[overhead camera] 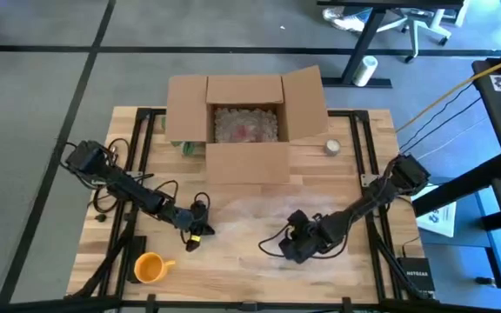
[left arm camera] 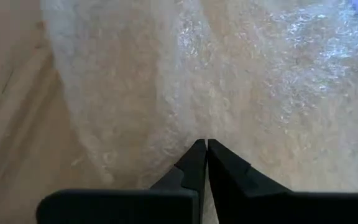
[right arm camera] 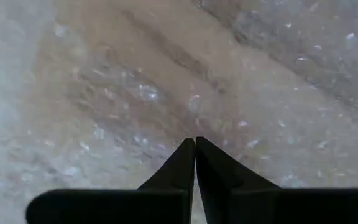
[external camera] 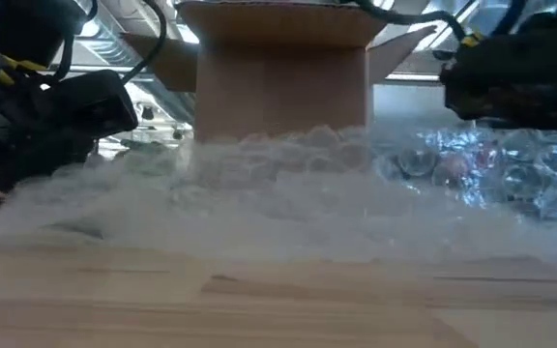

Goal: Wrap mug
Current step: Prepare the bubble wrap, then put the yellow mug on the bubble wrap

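Both grippers, left [overhead camera: 196, 235] and right [overhead camera: 296, 244], hover closed and empty over bubble wrap [overhead camera: 242, 217] spread mid-table; next fetch orange mug [overhead camera: 149, 268] from front-left corner.

Orange glazed ceramic mug [overhead camera: 149, 268]: solid orange, no visible pattern. Clear plastic bubble wrap sheet [overhead camera: 250, 222]: translucent whitish, covered in small round bubbles that glint silver-blue in the low view. Brown corrugated cardboard box [overhead camera: 246, 113]: plain tan flaps; contents pale with a reddish patch, bubble-textured. Light wooden plank tabletop [overhead camera: 233, 269]: pale blond, streaked with grain lines. Left pincer [overhead camera: 195, 236]: black with a yellow marking. Right pincer [overhead camera: 296, 246]: black with a yellow marking. Floor: grey, crossed by dark lines.
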